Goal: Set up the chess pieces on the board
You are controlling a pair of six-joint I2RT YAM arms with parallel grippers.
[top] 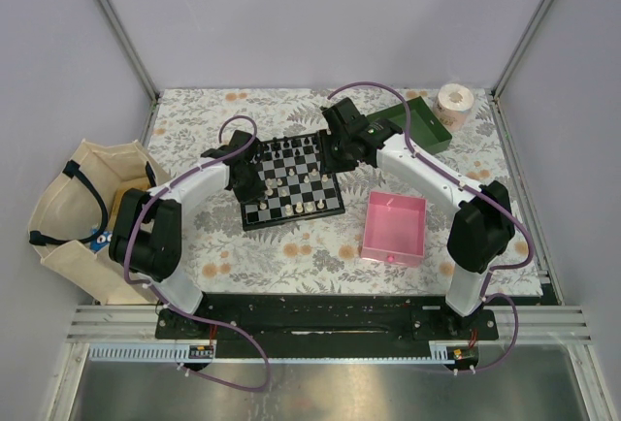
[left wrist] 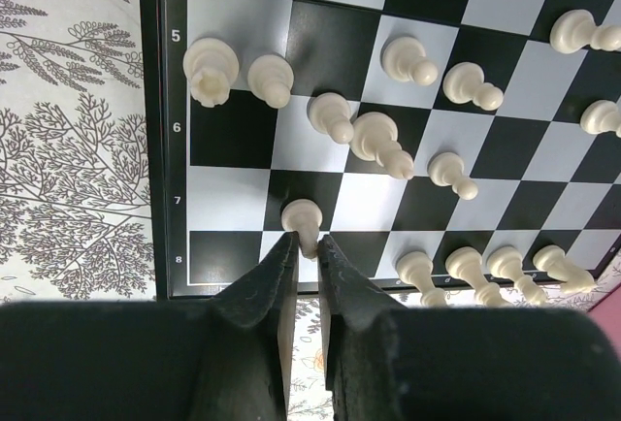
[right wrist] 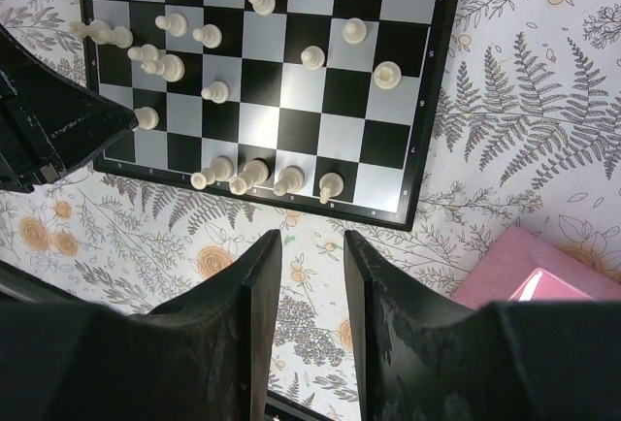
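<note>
my left gripper (left wrist: 307, 242) narrow around a cream pawn (left wrist: 302, 213), pawn upright, head up, left edge of the board (left wrist: 175, 159), my right gripper (right wrist: 312, 246) spread, empty

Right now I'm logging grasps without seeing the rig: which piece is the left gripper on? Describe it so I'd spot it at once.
Find the board, then its numbered edge near the marks 7 and 8. There, one square in, stands a cream pawn. Unlike the free pieces around it, its head is pinched by the left gripper.
</note>
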